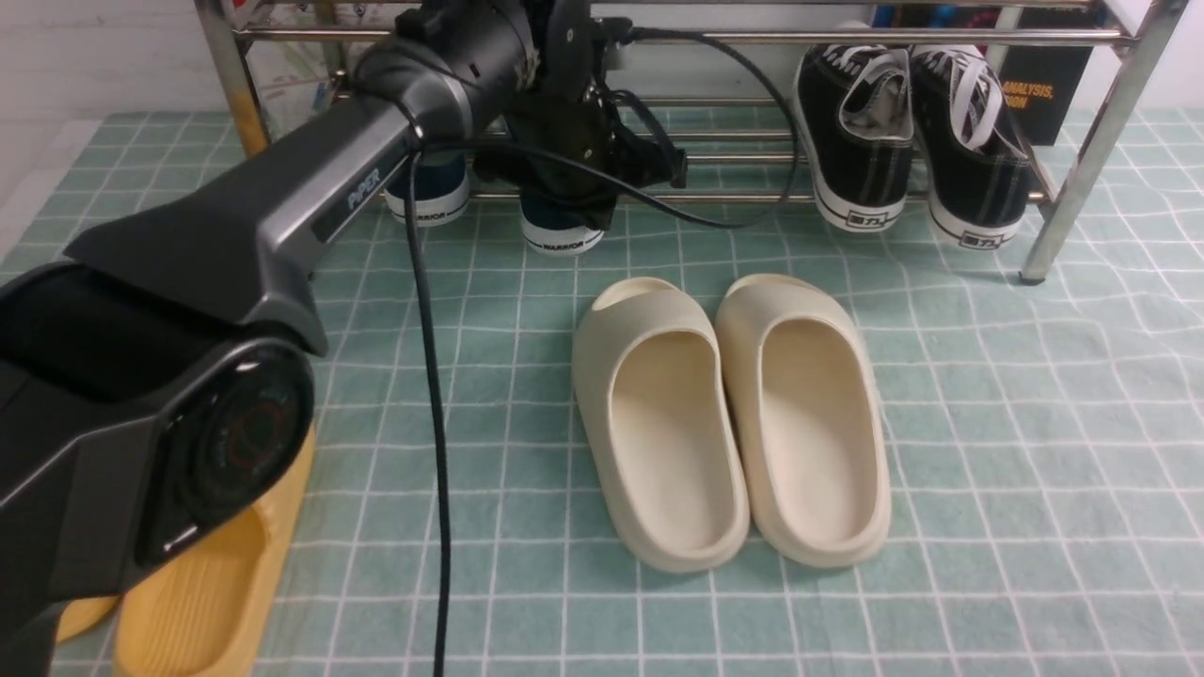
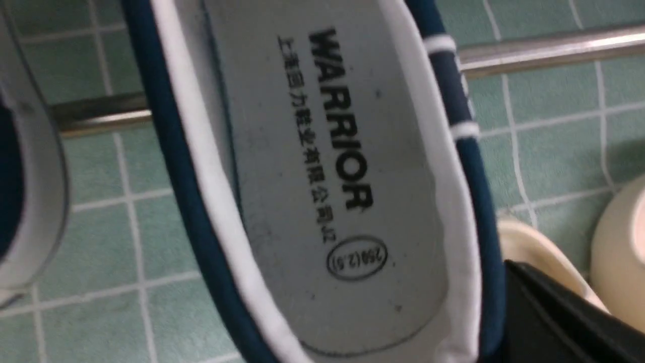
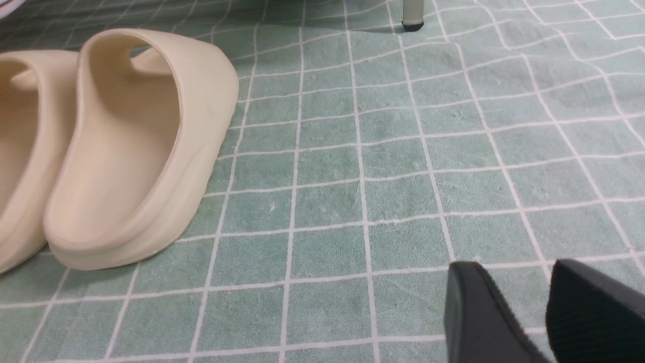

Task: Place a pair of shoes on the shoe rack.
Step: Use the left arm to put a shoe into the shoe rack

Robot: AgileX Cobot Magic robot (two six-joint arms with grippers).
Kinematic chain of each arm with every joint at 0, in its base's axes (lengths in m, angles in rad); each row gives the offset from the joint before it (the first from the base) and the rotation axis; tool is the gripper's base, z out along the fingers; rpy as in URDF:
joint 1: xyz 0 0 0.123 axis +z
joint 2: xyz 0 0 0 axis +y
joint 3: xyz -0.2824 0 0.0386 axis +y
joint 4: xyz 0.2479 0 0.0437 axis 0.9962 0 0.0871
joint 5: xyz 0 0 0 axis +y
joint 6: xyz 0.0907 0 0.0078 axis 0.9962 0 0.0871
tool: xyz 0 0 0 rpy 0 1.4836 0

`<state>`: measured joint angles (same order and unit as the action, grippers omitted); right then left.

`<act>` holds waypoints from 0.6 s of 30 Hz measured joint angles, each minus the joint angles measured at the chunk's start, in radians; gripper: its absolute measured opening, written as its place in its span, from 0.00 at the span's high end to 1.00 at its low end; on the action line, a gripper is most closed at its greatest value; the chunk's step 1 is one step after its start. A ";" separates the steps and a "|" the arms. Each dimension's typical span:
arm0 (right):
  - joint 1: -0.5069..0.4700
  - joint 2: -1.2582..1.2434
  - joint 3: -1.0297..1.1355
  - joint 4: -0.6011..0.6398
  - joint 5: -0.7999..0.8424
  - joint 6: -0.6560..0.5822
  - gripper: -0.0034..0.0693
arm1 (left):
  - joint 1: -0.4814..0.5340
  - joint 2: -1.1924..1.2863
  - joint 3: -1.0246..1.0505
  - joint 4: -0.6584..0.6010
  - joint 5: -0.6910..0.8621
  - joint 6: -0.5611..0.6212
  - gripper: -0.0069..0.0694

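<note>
Navy shoe (image 1: 562, 240) on shoe rack (image 1: 743, 197) w/ left gripper (image 1: 569, 202) closed.

The front camera was set on the robot's own side, looking forward and down toward the shoe rack (image 1: 677, 38). The left wrist camera was held very close over a navy shoe (image 2: 332, 176). The cream slippers (image 1: 734, 423) were caught in all three views, low and near from the right wrist.

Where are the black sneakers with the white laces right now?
In the front view, the black sneakers sit side by side at the right end of the shoe rack, on its lower bars, heels outward, behind the cream slippers.
</note>
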<state>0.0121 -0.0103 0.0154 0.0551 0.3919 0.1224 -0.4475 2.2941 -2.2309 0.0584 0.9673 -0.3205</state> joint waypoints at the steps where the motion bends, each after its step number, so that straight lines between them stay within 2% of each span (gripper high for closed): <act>1: 0.000 0.000 0.000 0.000 0.000 0.000 0.61 | 0.000 0.000 0.000 0.004 -0.003 0.000 0.93; 13: 0.000 0.000 0.000 0.000 0.000 0.000 0.61 | 0.002 -0.027 -0.001 0.063 -0.025 -0.014 0.93; 18: 0.000 0.000 0.000 0.000 0.000 0.000 0.61 | 0.003 -0.084 -0.001 -0.046 0.160 0.147 0.93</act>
<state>0.0121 -0.0103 0.0154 0.0551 0.3919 0.1224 -0.4445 2.2098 -2.2318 0.0120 1.1275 -0.1739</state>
